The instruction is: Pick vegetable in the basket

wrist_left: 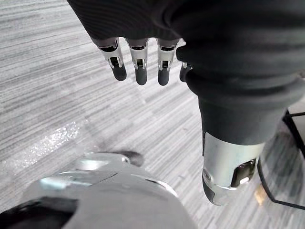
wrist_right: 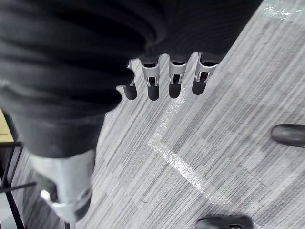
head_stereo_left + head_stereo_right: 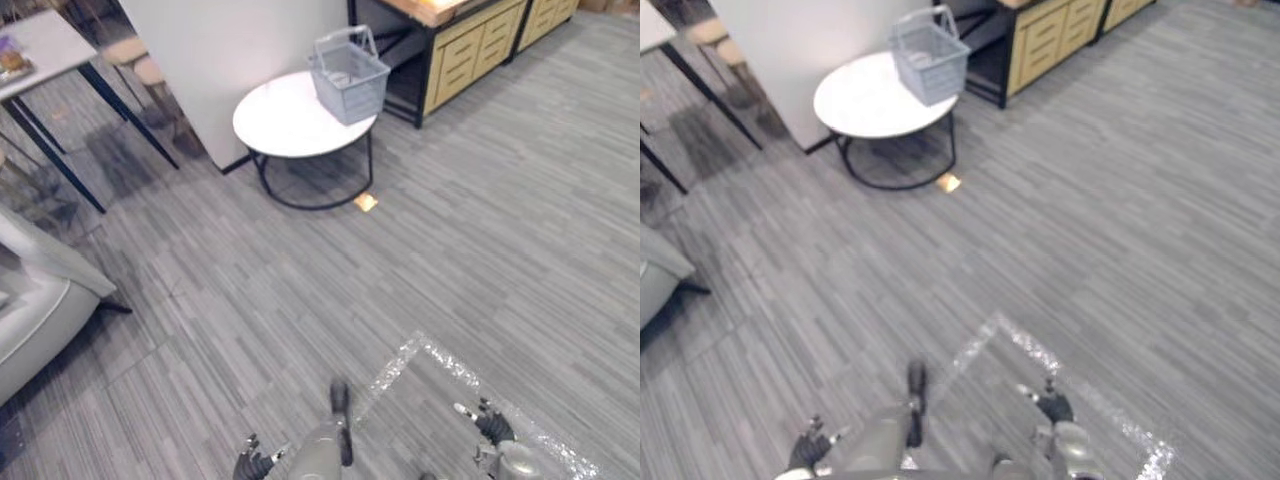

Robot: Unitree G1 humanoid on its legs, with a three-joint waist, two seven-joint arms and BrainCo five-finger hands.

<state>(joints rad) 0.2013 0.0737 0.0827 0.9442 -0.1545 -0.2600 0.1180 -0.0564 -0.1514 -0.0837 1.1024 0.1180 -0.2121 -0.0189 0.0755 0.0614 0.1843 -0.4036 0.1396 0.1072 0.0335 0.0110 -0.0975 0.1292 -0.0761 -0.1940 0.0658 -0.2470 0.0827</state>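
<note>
Left hand [image 1: 139, 64] hangs low at the robot's side with its fingers straight and loosely spread, nothing between them and the thumb, bare floor beneath. Right hand [image 2: 174, 81] hangs the same way on the other side, fingers slack and apart, carrying nothing, above a strip of silver tape [image 3: 440, 365] stuck to the grey floor [image 3: 480, 250]. Well apart from both hands, across that floor, stands a round white table [image 3: 270, 125] on a dark wire frame, and a grey basket [image 3: 350, 75] with its handle raised sits at the far right edge of the tabletop. Whether a vegetable lies inside cannot be told from here. A small orange piece [image 3: 366, 202] lies on the floor just beside the table's frame; what it is cannot be told either. Past the table are a white wall panel [image 3: 220, 50] and a wooden cabinet [image 3: 470, 50]. By my reading the task is at its very start: the approach. The next move calls for walking up to the table until the basket is within reach, then looking in before either hand goes for anything.
</note>
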